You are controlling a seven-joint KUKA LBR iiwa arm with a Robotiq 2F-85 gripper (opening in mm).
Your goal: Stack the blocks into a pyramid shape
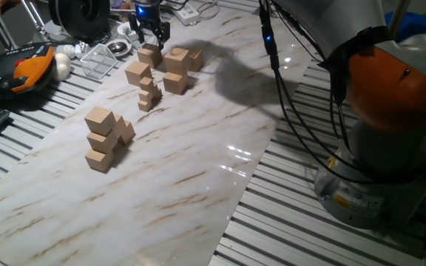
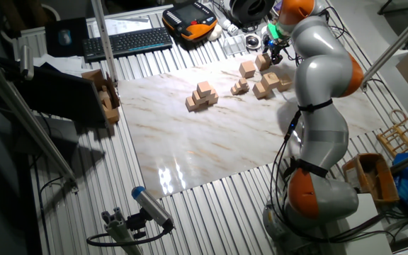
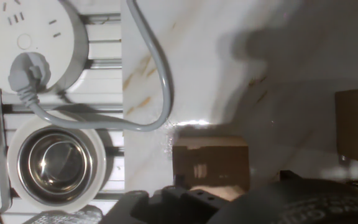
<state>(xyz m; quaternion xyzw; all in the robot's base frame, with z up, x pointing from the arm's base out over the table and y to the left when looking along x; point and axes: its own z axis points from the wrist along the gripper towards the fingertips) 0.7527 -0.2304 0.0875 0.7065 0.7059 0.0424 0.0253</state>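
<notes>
Gleaming marble slab (image 1: 198, 148) under smooth wooden blocks (image 1: 102, 140)

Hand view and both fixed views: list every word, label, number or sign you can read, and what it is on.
No text can be read.
Blocks: plain, unmarked.
Power strip: only socket slots, no lettering.
Keyboard: keys too small to read.
Orange pendant: any markings too blurred to read.
Sticker on the robot base: too small to read.
</notes>
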